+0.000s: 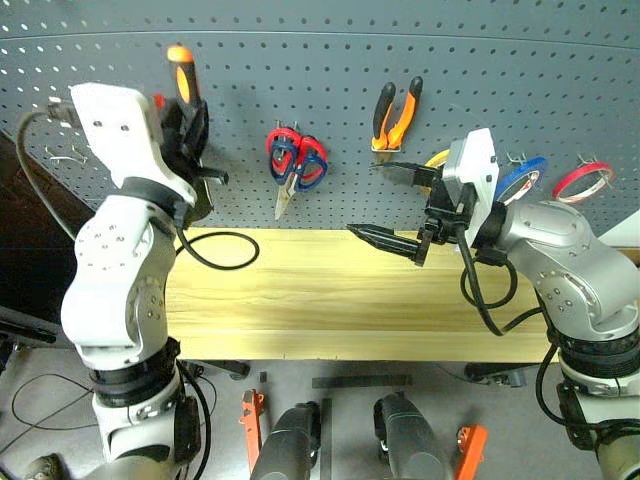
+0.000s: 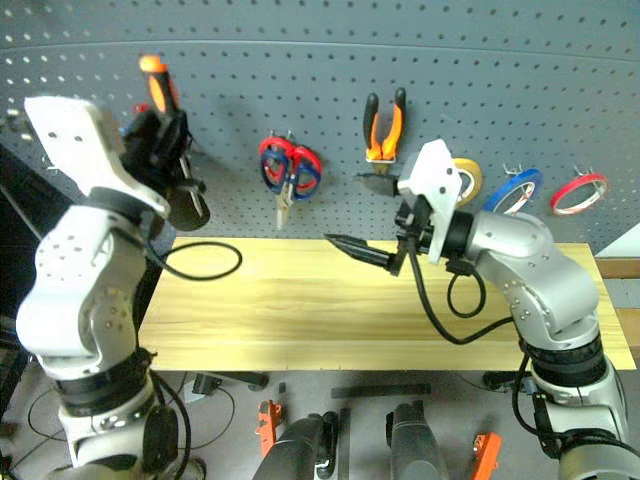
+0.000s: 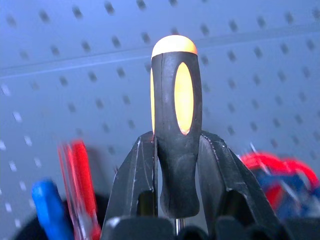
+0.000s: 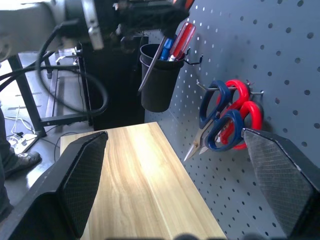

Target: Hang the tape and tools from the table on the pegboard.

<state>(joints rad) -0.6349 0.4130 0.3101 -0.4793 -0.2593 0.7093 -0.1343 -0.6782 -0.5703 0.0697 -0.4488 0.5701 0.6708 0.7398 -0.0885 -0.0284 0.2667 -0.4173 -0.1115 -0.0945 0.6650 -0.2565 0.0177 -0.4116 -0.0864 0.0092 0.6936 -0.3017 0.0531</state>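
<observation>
My left gripper (image 1: 188, 122) is shut on the black lower part of the orange-and-black screwdriver handle (image 3: 176, 115), held upright close to the pegboard (image 1: 300, 60) at upper left. The thin shaft (image 4: 150, 70) slants down in front of a black cup. My right gripper (image 1: 388, 204) is open and empty above the middle of the table (image 1: 330, 300), pointing left. On the pegboard hang the blue-handled scissors (image 1: 312, 168), the pliers (image 1: 397, 115) and the red tape (image 1: 584, 180).
The black cup (image 2: 188, 205) on the pegboard holds red- and blue-handled screwdrivers (image 4: 182, 37). Red-handled scissors (image 1: 280, 145) share the blue pair's hook. Yellow (image 2: 468, 180) and blue (image 2: 515, 190) rolls hang beside the red tape. A black cable (image 1: 222, 255) loops over the table's left end.
</observation>
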